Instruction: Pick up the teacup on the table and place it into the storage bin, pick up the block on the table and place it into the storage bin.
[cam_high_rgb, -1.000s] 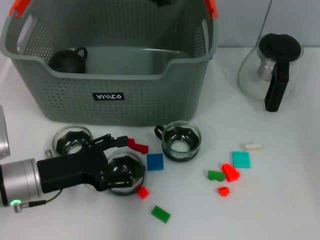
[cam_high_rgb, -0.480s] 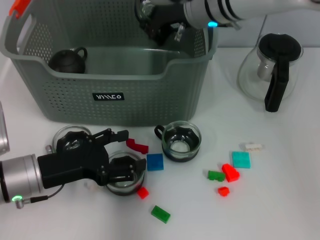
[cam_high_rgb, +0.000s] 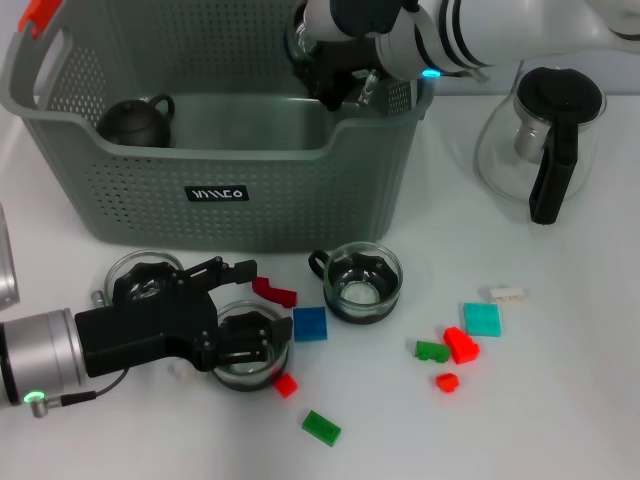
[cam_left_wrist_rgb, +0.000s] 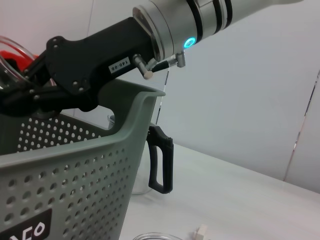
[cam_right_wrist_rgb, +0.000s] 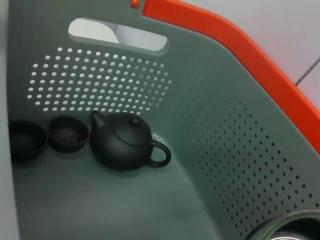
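The grey-green perforated storage bin (cam_high_rgb: 240, 190) fills the upper left of the head view. Below it on the white table stand three glass teacups (cam_high_rgb: 365, 282), one at frame centre. Small coloured blocks (cam_high_rgb: 310, 324) lie scattered lower centre and right.

The left gripper (cam_high_rgb: 245, 315) is showing a matte black linkage body with small screws behind its fingers, joined to a silver cylindrical wrist glowing with a green light and trailing a thin cable. The right gripper (cam_high_rgb: 330, 80) is wearing a black housing with a small white label, behind it a silver-white wrist with black bands and a cyan light.
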